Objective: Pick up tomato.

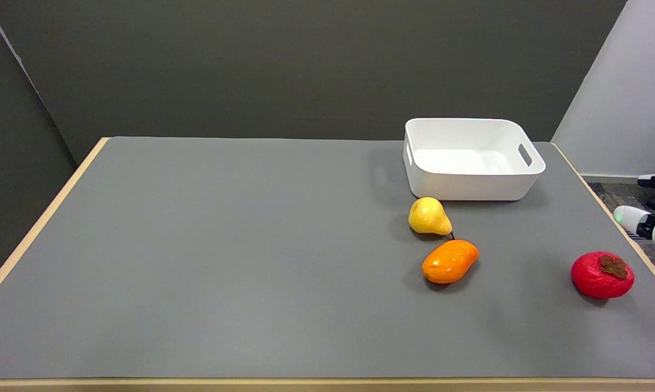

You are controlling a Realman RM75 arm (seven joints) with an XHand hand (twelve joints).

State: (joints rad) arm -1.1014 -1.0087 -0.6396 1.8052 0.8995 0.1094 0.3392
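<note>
Right of the white plastic bin, near the table edge: glossy red tomato, brown calyx up. Likely light, rigid, slick; grasp round its sides. Right hand's state: cannot tell, mostly out of frame.

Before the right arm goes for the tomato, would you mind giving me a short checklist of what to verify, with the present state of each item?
1. Tomato in view and lying on the table: ok.
2. Nothing touching the tomato: ok; it lies apart from the orange fruit and the pear.
3. Tomato clear of the table's right edge: ok, though it lies near that edge.
4. Right hand ready and open: cannot tell; only part of the right hand shows at the right edge.
5. Path from arm to tomato free: ok; nothing lies between them.
6. White bin out of the way: ok, at the far side.
</note>
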